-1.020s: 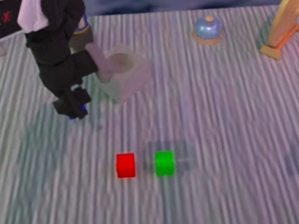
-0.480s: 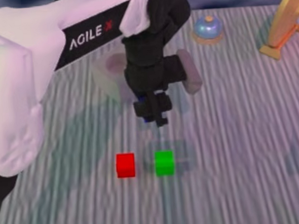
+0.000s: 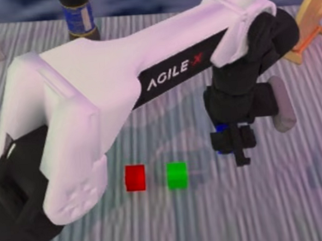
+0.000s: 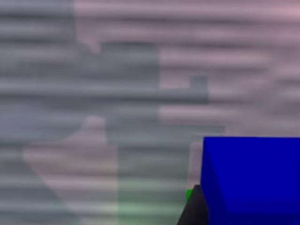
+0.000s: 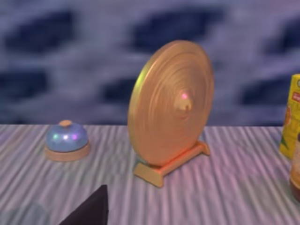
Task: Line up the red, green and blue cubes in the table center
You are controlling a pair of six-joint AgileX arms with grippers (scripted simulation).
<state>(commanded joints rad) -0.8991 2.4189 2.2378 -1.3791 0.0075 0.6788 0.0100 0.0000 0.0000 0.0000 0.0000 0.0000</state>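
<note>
Blue cube [image 4: 251, 178] | clenched in left gripper [image 3: 232, 147] jaws, right of green cube [image 3: 177, 174] | red cube [image 3: 135, 177] beside green

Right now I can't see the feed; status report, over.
Left gripper shut on blue cube, right of green cube. Red cube placed. Nothing blocking.

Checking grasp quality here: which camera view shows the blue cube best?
The left wrist view: the blue cube fills a large part of it, two faces visible. In the top view only a blue sliver shows inside the left pincer, right of the green cube. The right wrist view shows none of it.
</note>
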